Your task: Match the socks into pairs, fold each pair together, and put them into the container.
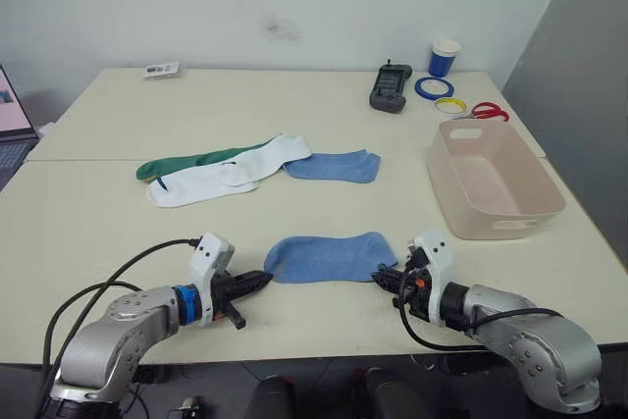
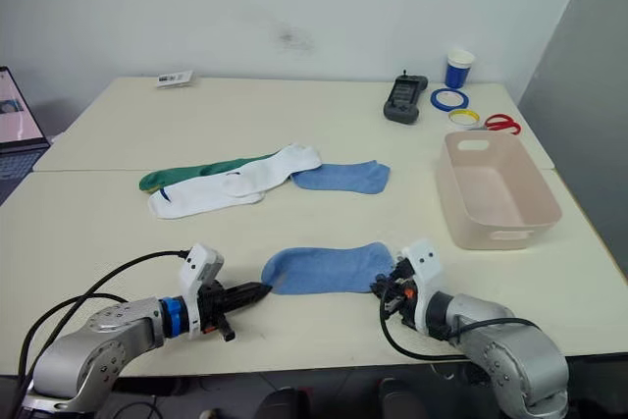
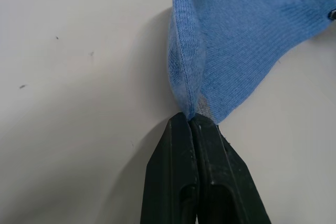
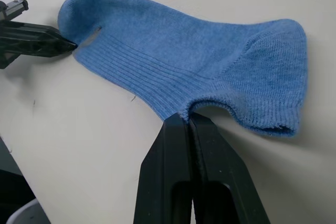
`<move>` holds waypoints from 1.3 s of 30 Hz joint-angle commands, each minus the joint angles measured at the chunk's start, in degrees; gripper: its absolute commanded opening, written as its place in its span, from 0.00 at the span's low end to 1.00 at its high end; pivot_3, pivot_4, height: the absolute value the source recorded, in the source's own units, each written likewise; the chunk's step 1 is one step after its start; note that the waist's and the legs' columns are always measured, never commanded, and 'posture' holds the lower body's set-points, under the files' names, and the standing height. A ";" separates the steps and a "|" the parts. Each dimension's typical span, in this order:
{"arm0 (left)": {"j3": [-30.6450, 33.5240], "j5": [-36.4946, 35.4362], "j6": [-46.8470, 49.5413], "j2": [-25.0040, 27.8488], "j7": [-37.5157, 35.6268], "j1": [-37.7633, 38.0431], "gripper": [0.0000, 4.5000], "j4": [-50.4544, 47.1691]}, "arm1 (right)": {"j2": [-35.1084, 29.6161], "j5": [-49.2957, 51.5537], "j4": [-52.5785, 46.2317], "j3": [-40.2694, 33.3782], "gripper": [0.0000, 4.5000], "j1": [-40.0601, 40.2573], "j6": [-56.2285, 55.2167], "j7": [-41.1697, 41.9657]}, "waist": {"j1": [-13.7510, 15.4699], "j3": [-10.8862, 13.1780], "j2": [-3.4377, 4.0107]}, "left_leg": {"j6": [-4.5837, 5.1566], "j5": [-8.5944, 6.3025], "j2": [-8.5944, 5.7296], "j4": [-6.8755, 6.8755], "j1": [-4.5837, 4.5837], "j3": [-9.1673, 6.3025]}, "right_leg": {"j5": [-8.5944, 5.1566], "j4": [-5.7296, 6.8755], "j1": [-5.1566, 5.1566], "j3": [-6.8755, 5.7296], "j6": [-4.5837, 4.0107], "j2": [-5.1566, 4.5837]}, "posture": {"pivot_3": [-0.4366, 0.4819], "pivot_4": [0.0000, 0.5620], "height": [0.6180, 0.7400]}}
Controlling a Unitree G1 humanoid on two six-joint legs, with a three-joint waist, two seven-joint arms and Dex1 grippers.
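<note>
A light blue sock point(image 1: 329, 256) lies flat near the table's front edge. My left gripper point(image 1: 263, 281) is shut on its left end, pinching the fabric point(image 3: 190, 114). My right gripper point(image 1: 379, 275) is shut on the sock's right end point(image 4: 185, 113). Further back lie a second light blue sock point(image 1: 336, 166), two overlapping white socks point(image 1: 221, 177) and a dark green sock point(image 1: 182, 162) partly under them. The pale pink container point(image 1: 491, 180) stands open at the right, nothing showing inside it.
At the back right are a black handheld device point(image 1: 391, 87), a blue-and-white paper cup point(image 1: 444, 57), blue and yellow tape rings point(image 1: 433, 87) and red-handled scissors point(image 1: 486, 112). A small card point(image 1: 160, 70) lies at the back left. A laptop point(image 1: 12, 125) sits at the left.
</note>
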 commanded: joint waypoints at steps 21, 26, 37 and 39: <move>-1.90 23.22 -71.51 6.99 -25.13 -5.24 0.70 15.39 | -32.95 -25.88 24.74 14.46 1.00 -6.15 -89.24 34.25 | 0.90 0.07 0.11 | 0.05 -0.03 -0.11 -0.04 -0.01 0.17 | -0.14 -0.07 0.08 -0.06 -0.23 0.06 | 0.48 0.27 1.00; -10.39 30.33 -82.98 5.21 -24.89 -12.71 0.70 26.32 | -30.95 -31.76 35.10 21.50 1.00 -11.51 -104.26 36.73 | 1.27 0.07 0.11 | 0.05 -0.03 -0.05 0.03 -0.05 0.32 | -0.11 -0.09 0.04 0.11 -0.16 0.36 | 0.48 0.27 1.00; -16.88 38.43 -88.12 3.80 -17.52 -20.46 0.42 37.36 | -26.73 -41.51 47.43 25.14 0.85 -19.04 -113.49 31.16 | 1.26 -0.18 0.29 | 0.06 -0.03 0.02 0.06 0.21 0.40 | 0.00 0.03 0.19 0.19 -0.07 0.41 | 0.48 0.27 1.00; -17.26 39.03 -88.17 4.44 -16.84 -20.97 0.28 38.58 | -26.52 -42.32 47.92 25.41 0.71 -19.55 -113.87 30.86 | 1.29 -0.17 0.29 | 0.06 -0.03 0.03 0.06 0.19 0.39 | -0.01 0.04 0.18 0.17 -0.07 0.42 | 0.48 0.27 1.00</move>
